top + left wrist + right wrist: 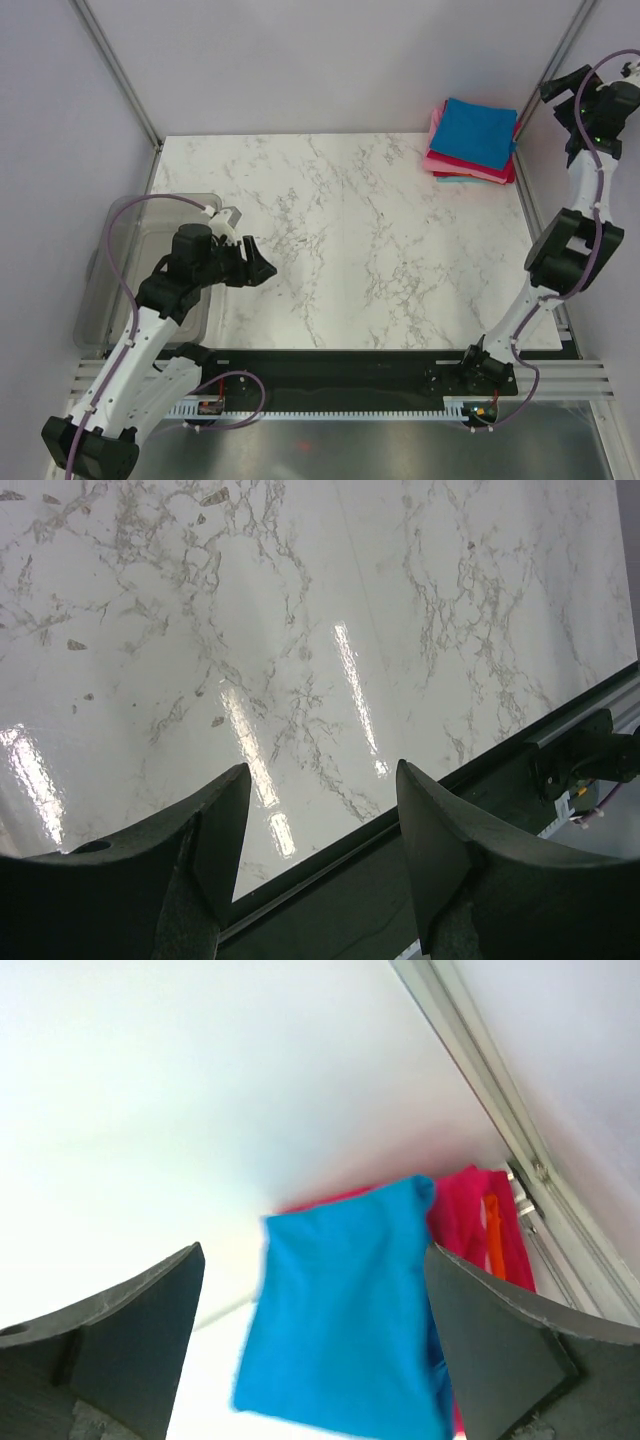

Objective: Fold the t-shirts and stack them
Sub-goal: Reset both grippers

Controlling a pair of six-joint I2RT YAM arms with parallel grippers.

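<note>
So the folded stack sits in the far right corner of the marble table (380,250), with the blue t-shirt (473,133) on top. Under it is the crimson t-shirt (470,166), the pink t-shirt (434,124) pokes out on the left edge, and a sliver of the teal t-shirt (455,179) shows at the bottom. The right gripper (312,1252) hangs high just to the right of the stack, jaws spread wide, holding nothing. The left gripper (264,268) is well away, low over bare marble just beside the clear plastic bin (100,300), partly open and empty.
</note>
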